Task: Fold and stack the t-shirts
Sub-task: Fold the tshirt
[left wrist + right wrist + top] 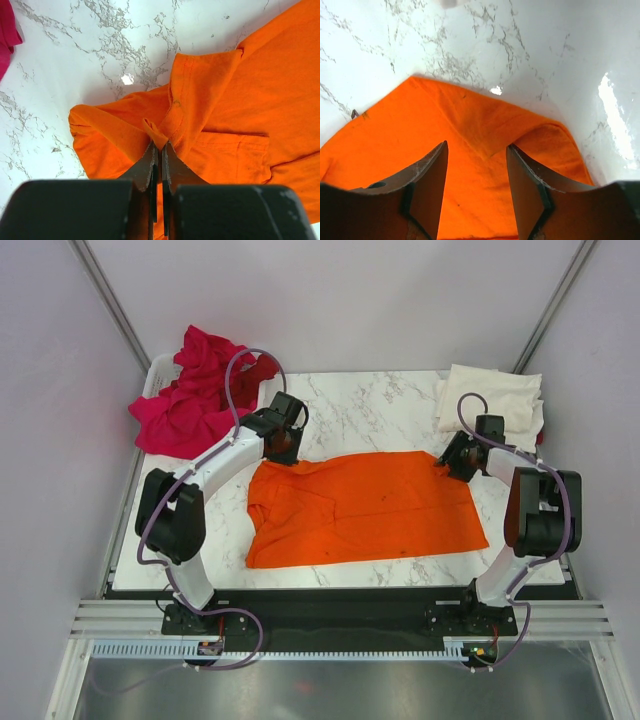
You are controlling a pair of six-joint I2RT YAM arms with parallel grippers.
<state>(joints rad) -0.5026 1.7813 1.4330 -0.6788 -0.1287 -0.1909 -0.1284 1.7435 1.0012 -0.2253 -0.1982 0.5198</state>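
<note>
T-shirt (365, 508), bright orange, lies creased, left hand (159, 146) pinching its fold, right hand (477, 146) spread.

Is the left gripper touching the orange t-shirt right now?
Touching. Left wrist view shows the left gripper shut on a raised fold of the orange t-shirt.

The marble table (380, 410) carries a spread orange t-shirt (370, 510) and, far right, a cream t-shirt (490, 395).
</note>
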